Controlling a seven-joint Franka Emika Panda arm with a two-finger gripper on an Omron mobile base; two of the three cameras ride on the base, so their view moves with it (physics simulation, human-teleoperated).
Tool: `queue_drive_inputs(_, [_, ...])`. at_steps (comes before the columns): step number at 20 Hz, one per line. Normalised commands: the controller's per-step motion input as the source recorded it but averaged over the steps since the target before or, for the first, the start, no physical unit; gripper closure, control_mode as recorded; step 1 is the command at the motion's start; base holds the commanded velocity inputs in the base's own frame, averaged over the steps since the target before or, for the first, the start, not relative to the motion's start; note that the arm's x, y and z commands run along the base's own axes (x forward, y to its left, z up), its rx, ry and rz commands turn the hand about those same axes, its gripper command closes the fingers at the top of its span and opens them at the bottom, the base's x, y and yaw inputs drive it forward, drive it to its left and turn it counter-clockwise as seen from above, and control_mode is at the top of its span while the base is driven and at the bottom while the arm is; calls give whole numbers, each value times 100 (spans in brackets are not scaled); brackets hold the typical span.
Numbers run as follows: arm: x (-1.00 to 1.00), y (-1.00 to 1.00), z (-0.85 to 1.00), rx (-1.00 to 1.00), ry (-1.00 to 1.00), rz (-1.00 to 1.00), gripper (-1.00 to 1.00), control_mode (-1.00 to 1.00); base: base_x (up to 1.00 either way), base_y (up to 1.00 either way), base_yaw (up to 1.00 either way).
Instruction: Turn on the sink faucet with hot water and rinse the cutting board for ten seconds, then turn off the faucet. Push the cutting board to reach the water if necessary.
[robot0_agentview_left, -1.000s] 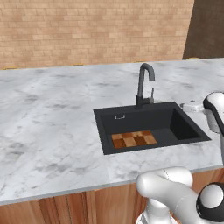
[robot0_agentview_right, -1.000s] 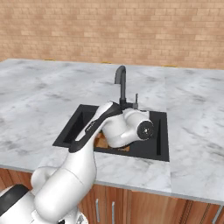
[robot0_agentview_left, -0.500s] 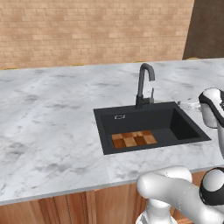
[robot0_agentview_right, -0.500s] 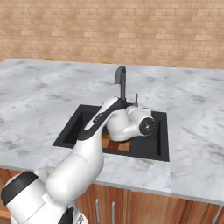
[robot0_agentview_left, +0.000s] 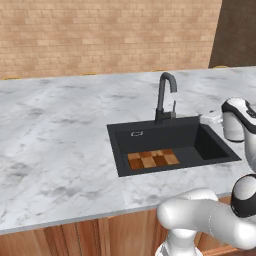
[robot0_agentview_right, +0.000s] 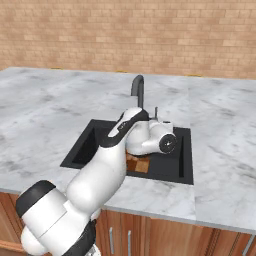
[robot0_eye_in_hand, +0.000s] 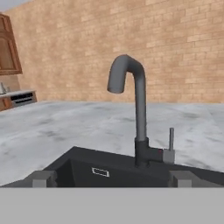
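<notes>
Your arm hangs over the right side of the sink (robot0_agentview_left: 125, 150), its gripper (robot0_eye_in_hand: 111, 178) spread wide and holding nothing, the two fingertips (robot0_eye_in_hand: 43, 178) framing the tap (robot0_eye_in_hand: 135, 109) in the hand view — the opening step, by the look of it, the reach for the lever. No water runs from the spout, and the small lever (robot0_eye_in_hand: 170, 142) stands upright on the right of the tap's thick base, apparently untouched. The cutting board (robot0_agentview_left: 152, 159) lies flat on the floor of the basin, just left of centre, its back edge near the basin's back wall; from the right base view a corner of it (robot0_agentview_right: 140, 164) shows below the wrist. From where you stand, the rinse has not begun. The next move seems to call for bringing the open fingers in close to that slim lever, lined up so that one finger can bear on it and swing it toward hot — a small target beside a thick post, so a careful approach is likely needed. Once the stream falls, judge whether it lands on the wood; if it misses, the board will probably want a push toward the water.
</notes>
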Motion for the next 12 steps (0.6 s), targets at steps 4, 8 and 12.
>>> queue_drive_inputs(4, [29,0,-4,0,-1,-8,-100,-100,0,0,0])
queue_drive_inputs(8, [31,0,-3,0,0,-6,-100,-100,0,0,0])
queue_drive_inputs(12, [23,0,-1,0,0,-13,-100,-100,0,0,0])
